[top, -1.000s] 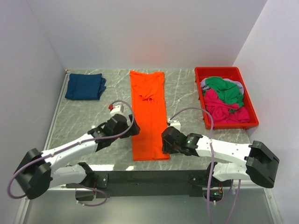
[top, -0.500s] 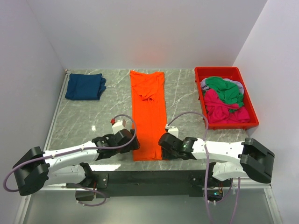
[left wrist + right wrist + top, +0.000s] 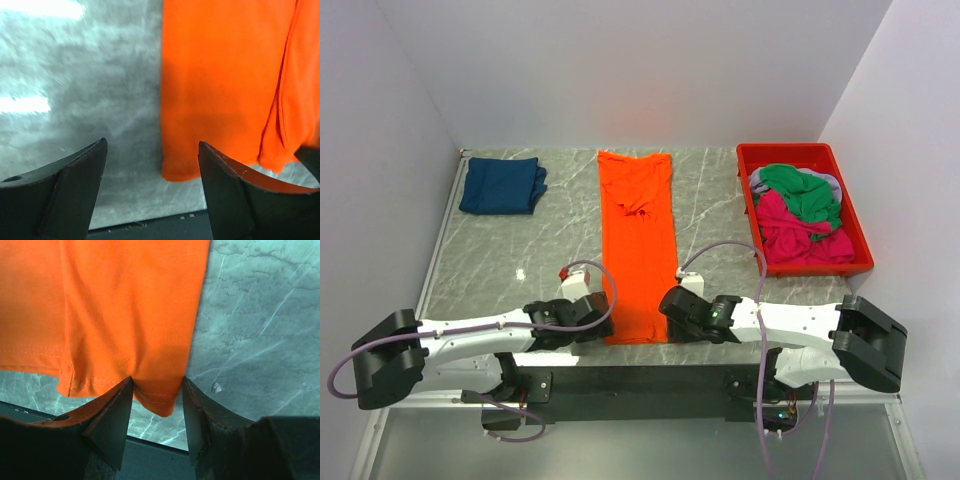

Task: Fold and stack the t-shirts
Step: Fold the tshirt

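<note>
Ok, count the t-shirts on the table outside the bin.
2. The orange t-shirt lies as a long strip mid-table; the navy t-shirt sits folded at the far left corner, and could hide another beneath.

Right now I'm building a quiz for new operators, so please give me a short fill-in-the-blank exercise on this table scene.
The long bright orange cloth t-shirt lies flat between the folded dark navy cloth t-shirt and the rigid ____ plastic bin.
That bin holds crumpled cloth shirts in green, grey and ____.
The left fingers and the right fingers both stand open at the orange t-shirt's corners ____ the arms' bases.
Missing words: red; pink; nearest.
</note>
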You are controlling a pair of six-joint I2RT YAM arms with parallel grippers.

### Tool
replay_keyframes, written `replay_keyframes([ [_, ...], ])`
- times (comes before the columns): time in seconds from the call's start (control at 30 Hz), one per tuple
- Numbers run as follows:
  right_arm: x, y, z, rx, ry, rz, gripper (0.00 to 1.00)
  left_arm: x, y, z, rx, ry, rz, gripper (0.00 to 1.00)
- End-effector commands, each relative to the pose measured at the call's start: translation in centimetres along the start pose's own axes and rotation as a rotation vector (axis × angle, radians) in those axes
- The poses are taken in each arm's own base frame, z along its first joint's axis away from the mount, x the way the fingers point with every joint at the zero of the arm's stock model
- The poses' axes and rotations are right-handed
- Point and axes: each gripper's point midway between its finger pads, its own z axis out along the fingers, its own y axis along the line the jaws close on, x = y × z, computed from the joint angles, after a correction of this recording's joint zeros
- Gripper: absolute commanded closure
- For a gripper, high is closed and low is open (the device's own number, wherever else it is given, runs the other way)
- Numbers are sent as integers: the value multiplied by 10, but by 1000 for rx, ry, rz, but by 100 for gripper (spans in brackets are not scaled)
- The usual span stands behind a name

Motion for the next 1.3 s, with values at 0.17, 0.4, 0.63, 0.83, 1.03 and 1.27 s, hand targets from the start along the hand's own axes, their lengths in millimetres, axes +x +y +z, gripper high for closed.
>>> replay_keyframes([
  [0.17,9,-15,7,56,9,6,49,24,5,-8,-29,37,-3,24],
  [0.4,9,-14,6,51,5,9,49,25,-9,-11,-15,33,16,31],
  [0.63,9,-15,6,47,3,16,49,33,-8,-5,-82,42,71,39],
  [0.83,11,-17,6,48,0,18,49,37,-11,-2,-74,48,85,61],
  [1.03,11,-18,6,43,-2,26,51,41,-10,2,-82,55,90,81],
  [1.27,9,-17,5,38,-10,28,55,48,-12,5,-53,77,95,90],
])
